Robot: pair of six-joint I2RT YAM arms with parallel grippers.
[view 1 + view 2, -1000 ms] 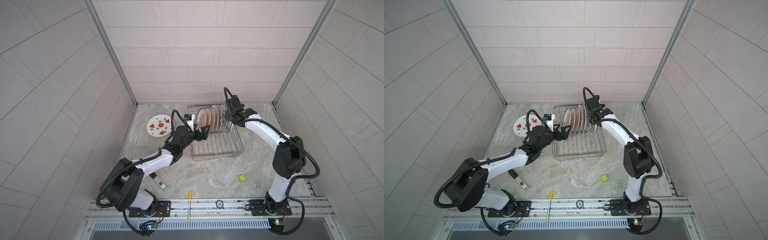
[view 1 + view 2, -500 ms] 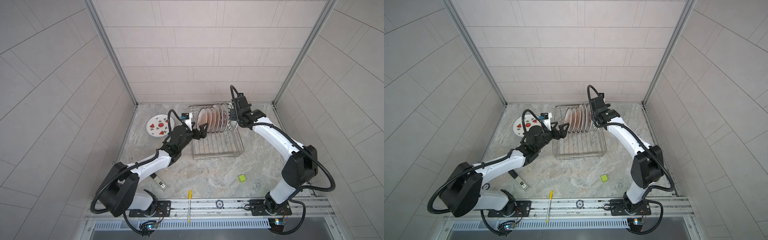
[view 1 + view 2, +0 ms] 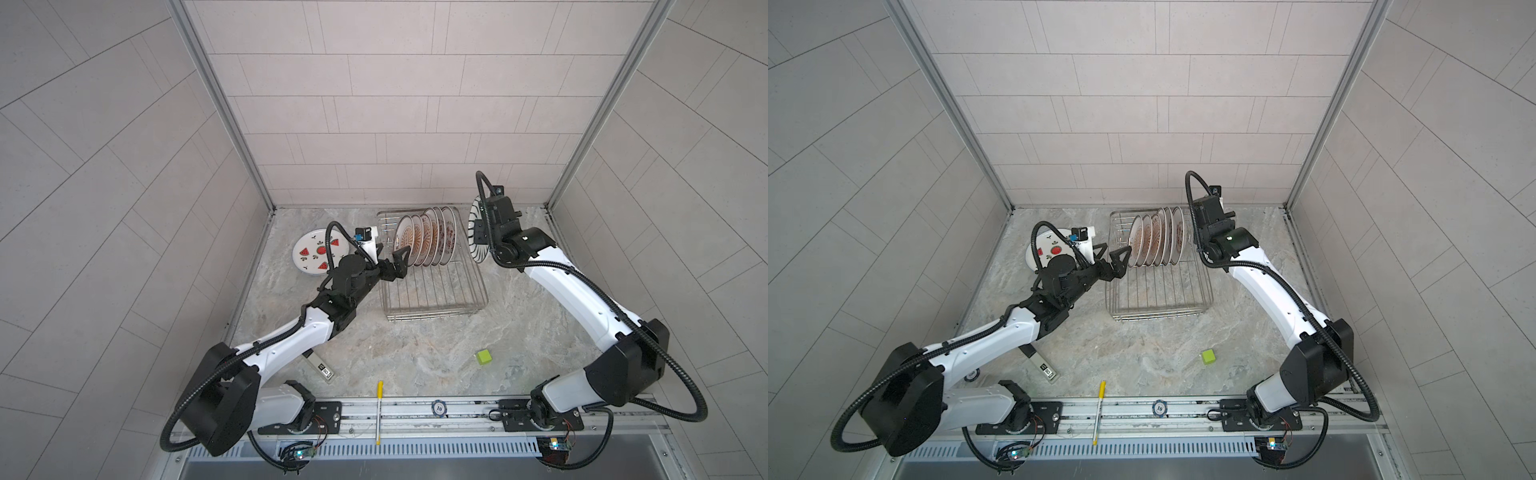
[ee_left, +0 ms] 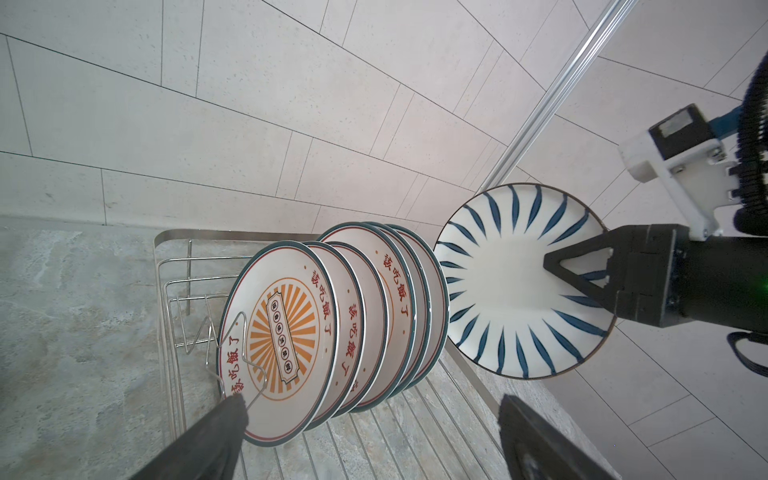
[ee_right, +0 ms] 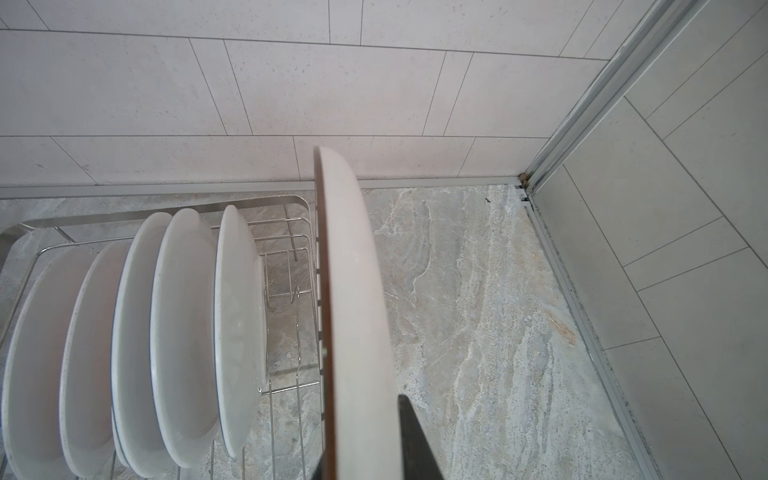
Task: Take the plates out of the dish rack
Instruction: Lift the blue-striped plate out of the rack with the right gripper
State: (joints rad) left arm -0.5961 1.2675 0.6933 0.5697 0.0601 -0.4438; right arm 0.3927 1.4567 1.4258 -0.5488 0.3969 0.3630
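Since a second ago my right arm has drawn the blue-striped plate up out of the dish rack and swung it off the rack's right end. It now hangs upright over the tabletop. The right claw is pinched shut on that plate's rim, one finger on each face.

My left claw has drawn back a little and stands spread wide at the rack's left end. In the left wrist view one finger reaches the lower edge of the front plate, though I cannot tell whether it touches. The remaining sunburst plates stand on edge in a row at the rack's far end.

A watermelon plate lies flat in the far left corner. The surface is grey veined marble, boxed in by pale tiled walls on three sides. A green cube sits near me on the right, and a yellow pen lies across the front rail.
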